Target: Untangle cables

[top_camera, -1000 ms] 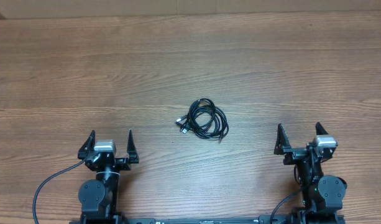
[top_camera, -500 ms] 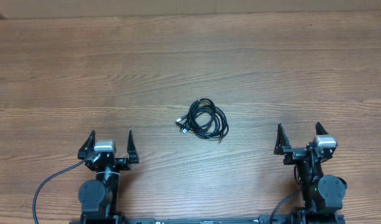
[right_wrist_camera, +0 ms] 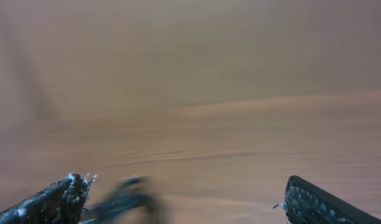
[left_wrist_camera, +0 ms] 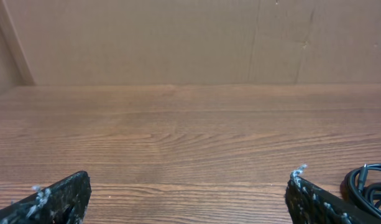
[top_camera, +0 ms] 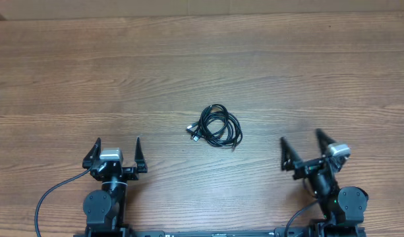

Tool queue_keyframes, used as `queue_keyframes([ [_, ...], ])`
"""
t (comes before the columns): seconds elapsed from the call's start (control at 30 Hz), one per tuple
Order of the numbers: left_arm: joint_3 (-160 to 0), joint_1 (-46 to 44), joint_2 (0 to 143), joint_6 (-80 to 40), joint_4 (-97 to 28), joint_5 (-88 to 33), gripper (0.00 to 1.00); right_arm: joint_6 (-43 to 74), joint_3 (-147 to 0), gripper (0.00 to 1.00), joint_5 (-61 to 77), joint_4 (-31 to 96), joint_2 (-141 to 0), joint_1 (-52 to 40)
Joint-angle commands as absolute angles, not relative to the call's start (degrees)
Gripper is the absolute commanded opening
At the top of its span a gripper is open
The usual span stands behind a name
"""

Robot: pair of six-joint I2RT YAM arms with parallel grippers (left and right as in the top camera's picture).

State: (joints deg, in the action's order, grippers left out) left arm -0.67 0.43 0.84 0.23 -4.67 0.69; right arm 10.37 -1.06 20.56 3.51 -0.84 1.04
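The cables (top_camera: 217, 127) lie as one small black coiled bundle near the middle of the wooden table, plug ends sticking out on its left side. My left gripper (top_camera: 117, 146) is open near the front left, well to the left of and in front of the bundle. Only an edge of the cables (left_wrist_camera: 369, 186) shows at the lower right of the left wrist view. My right gripper (top_camera: 300, 140) is open at the front right, turned toward the bundle. In the right wrist view the cables (right_wrist_camera: 125, 196) are a dark blur at the lower left, just inside the left fingertip.
The bare wooden table (top_camera: 202, 66) stretches on all sides of the bundle. A cardboard-coloured wall (left_wrist_camera: 178, 37) stands along the far edge. Thick black wires (top_camera: 53, 194) run from the arm bases at the front edge.
The right gripper has swung to the left, toward the cable bundle; its wrist view is blurred by the motion. The left arm and the cables have not moved.
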Motion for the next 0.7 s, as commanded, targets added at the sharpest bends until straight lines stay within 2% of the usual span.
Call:
queue_keyframes([
  [0.0, -0.25, 0.73, 0.25, 1.3, -4.45, 0.19, 1.0, 27.97, -0.49, 1.0, 43.97, 3.01, -0.16, 0.97],
  [0.13, -0.25, 0.73, 0.25, 1.3, -4.29, 0.21, 1.0, 36.51, -0.49, 1.0, 46.61, 1.65, -0.16, 0.97],
  [0.33, -0.27, 0.73, 0.25, 0.56, -4.34, -2.48, 1.0, 36.36, -1.96, 1.0, 45.58, -14.13, -0.16, 1.28],
  [0.4, -0.27, 0.73, 0.25, -4.38, -3.6, -6.87, 1.0, 35.73, -4.34, 1.0, 42.92, -16.34, -0.16, 1.83],
  [0.53, -0.32, 0.73, 0.25, -11.99, 6.52, -13.3, 1.0, 31.22, -13.28, 1.0, 38.85, -13.91, -0.27, 3.75],
  [0.6, -1.26, 0.73, 0.25, -13.37, 13.34, -18.15, 1.0, 26.04, -20.16, 1.0, 38.3, -7.14, -0.91, 5.08],
  [0.67, -4.32, 0.73, 0.27, -13.82, 14.9, -20.69, 1.0, 19.97, -27.68, 1.0, 36.84, 2.07, -2.42, 6.24],
])
